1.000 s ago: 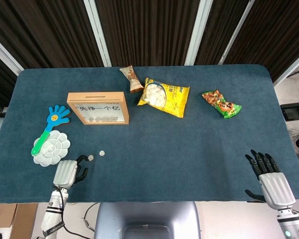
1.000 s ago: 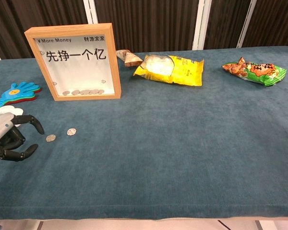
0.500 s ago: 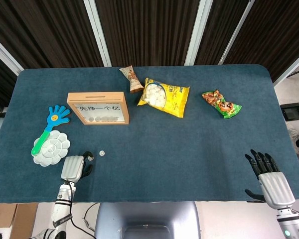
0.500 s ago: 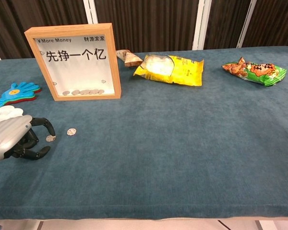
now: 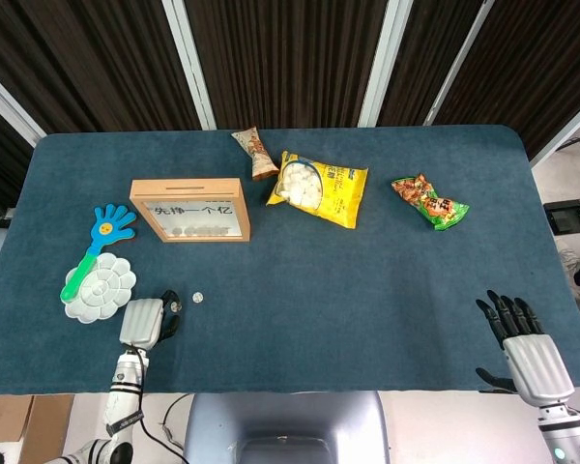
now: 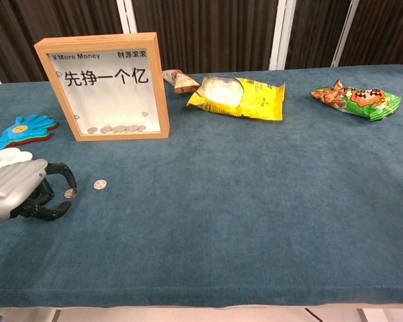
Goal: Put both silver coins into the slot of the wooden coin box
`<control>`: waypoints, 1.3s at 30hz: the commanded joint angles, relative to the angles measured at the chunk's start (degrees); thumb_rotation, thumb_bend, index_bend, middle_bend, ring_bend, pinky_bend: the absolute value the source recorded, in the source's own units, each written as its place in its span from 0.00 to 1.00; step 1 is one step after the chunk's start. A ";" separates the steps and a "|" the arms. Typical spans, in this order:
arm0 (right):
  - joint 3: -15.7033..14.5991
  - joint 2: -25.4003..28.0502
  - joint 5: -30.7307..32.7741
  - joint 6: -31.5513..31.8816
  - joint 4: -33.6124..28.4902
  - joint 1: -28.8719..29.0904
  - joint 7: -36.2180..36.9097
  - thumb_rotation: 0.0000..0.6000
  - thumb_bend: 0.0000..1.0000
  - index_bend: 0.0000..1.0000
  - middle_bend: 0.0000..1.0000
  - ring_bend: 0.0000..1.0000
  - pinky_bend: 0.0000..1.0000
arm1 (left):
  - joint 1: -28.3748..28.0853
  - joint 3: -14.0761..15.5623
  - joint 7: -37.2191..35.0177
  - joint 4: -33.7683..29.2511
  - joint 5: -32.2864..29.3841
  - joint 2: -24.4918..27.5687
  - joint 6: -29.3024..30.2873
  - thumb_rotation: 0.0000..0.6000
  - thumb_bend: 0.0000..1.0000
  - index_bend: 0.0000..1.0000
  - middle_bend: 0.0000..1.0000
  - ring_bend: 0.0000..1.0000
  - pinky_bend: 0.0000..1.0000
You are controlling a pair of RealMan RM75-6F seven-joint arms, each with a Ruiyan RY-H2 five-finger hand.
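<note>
The wooden coin box (image 5: 190,209) (image 6: 107,87) stands upright at the back left, with its slot on the top edge. Two silver coins lie flat on the cloth in front of it. The right coin (image 5: 198,297) (image 6: 100,184) lies free. The left coin (image 5: 174,304) (image 6: 70,193) sits under a fingertip of my left hand (image 5: 143,321) (image 6: 23,191). That hand arches over the table with its fingers curved down and its thumb apart, and the coin is still on the cloth. My right hand (image 5: 522,338) rests at the near right edge with fingers spread, holding nothing.
A blue hand clapper (image 5: 101,237) and a white flower-shaped palette (image 5: 100,286) lie just left of my left hand. A yellow snack bag (image 5: 319,188), a small brown packet (image 5: 255,152) and a green-orange packet (image 5: 429,201) lie at the back.
My left hand has moved forward and to the right, bringing a curved fingertip onto the left coin. The coins, the box and my right hand have not moved.
</note>
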 commanded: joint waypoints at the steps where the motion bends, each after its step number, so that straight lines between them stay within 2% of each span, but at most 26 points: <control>1: 0.00 0.02 -0.01 -0.02 -0.02 0.02 0.00 1.00 0.09 0.00 0.00 0.00 0.00 | -0.07 0.17 -0.08 -0.08 -0.05 0.15 -0.16 1.00 0.36 0.42 1.00 1.00 1.00; 24: -0.06 0.01 -0.09 0.08 0.00 -0.01 0.06 1.00 0.09 0.00 0.00 0.00 0.00 | -1.05 0.24 0.06 1.33 -1.21 -0.17 -0.65 1.00 0.37 0.43 1.00 1.00 1.00; 32: -0.06 0.12 -0.08 0.31 0.01 -0.14 0.15 1.00 0.09 0.00 0.00 0.00 0.00 | -1.50 -0.29 -0.66 2.48 -1.69 -0.86 -0.70 1.00 0.37 0.49 1.00 1.00 1.00; 39: -0.03 0.23 -0.03 0.28 -0.02 -0.12 0.34 1.00 0.09 0.00 0.00 0.00 0.00 | -1.72 -0.34 -1.39 3.32 -1.29 -1.31 0.00 1.00 0.37 0.49 1.00 1.00 1.00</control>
